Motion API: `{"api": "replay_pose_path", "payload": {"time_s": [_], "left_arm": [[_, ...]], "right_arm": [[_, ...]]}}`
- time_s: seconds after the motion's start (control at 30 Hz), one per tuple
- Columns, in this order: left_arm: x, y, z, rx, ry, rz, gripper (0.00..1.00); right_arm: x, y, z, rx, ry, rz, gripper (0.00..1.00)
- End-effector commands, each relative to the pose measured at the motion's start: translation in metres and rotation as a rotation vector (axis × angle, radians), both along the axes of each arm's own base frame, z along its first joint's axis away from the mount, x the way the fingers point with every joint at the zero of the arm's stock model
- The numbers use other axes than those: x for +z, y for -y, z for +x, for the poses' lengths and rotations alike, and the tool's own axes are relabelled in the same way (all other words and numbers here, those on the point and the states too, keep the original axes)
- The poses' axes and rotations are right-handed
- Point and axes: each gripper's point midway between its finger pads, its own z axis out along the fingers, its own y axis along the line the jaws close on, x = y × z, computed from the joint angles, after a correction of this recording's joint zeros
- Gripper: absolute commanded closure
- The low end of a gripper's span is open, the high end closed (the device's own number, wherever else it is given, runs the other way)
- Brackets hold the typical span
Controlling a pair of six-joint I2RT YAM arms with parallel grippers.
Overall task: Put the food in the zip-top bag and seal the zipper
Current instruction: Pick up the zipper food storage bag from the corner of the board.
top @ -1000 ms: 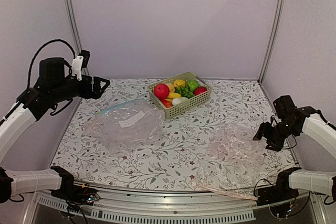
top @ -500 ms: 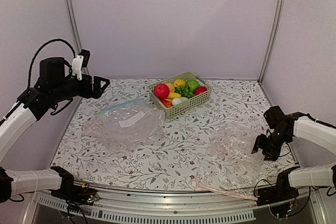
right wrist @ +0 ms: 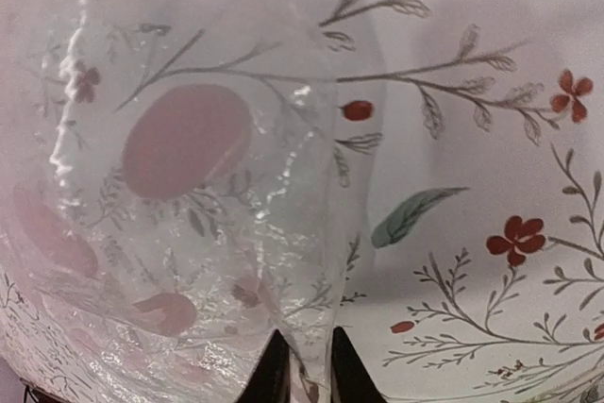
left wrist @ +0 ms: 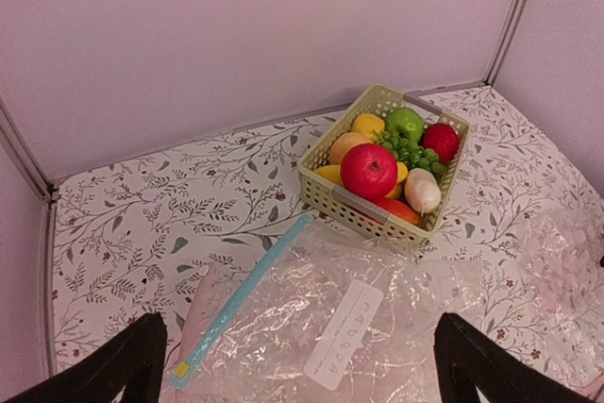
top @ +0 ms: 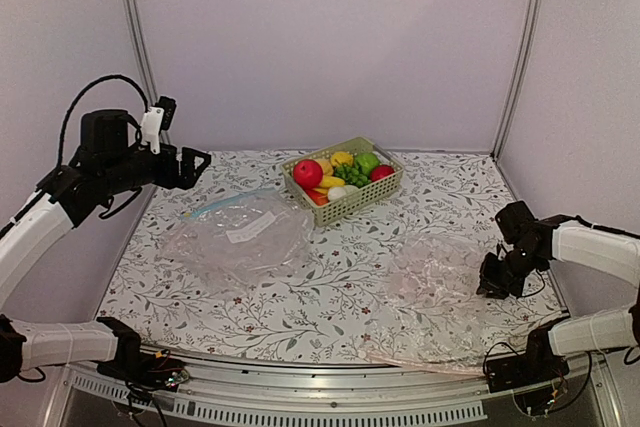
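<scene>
Near edge of the table: the zipper (top: 425, 365) is seen as a thin pink strip along the near side of the zip-top bag (top: 430, 292). Its long axis runs left to right, roughly parallel with the table edge. The slider cannot be made out.

The bag lies flat and crinkled at the near right of the table (top: 330, 292). No food is seen inside it.

The right gripper (top: 495, 283) is down at the bag's right edge, so the bag extends to its left. In the right wrist view the fingertips (right wrist: 276, 379) are drawn close together with a fold of clear film pinched between them. The grip is judged to be on one layer of film only, though this cannot be confirmed.

Mid-table, left: a second clear bag (top: 240, 232) with a blue strip and a white label lies flat, well apart from the zip-top bag.

Far left: the left gripper (top: 193, 160) is held above the table with jaws wide apart and nothing between them.

Far centre: the food (top: 340, 175) is piled in a green basket (top: 352, 205), a red apple (top: 308, 172) at its left end. The basket lies far and left of the pinched edge. The left arm is judged the nearer to it, so loading is expected to fall to that arm while the mouth is held.
</scene>
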Motion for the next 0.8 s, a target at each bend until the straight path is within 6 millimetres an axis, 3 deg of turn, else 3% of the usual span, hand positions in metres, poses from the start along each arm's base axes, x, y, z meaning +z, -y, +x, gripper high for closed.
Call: {"api": "replay_pose_path", "payload": {"time_s": [0.0,0.1,0.4,0.53,0.77], "left_arm": [[-0.008,0.004,-0.002,-0.025,-0.013,0.023,0.0],[-0.006,0.012,-0.005,-0.052,-0.018,-0.02,0.0],[0.008,0.067,-0.032,-0.176,-0.002,-0.223,0.0],[0.009,0.105,-0.05,-0.277,-0.008,-0.305,0.0],[0.012,0.176,-0.083,-0.531,-0.02,-0.179,0.01]], "right_arm": [[0.013,-0.023,0.017,0.037,0.082,0.111,0.99],[0.041,-0.045,0.032,0.102,0.18,0.193,1.0],[0.18,-0.115,0.073,0.391,0.543,0.429,1.0],[0.225,-0.147,0.07,0.581,0.648,0.5,1.0],[0.263,-0.199,0.04,0.921,0.686,0.585,1.0]]}}
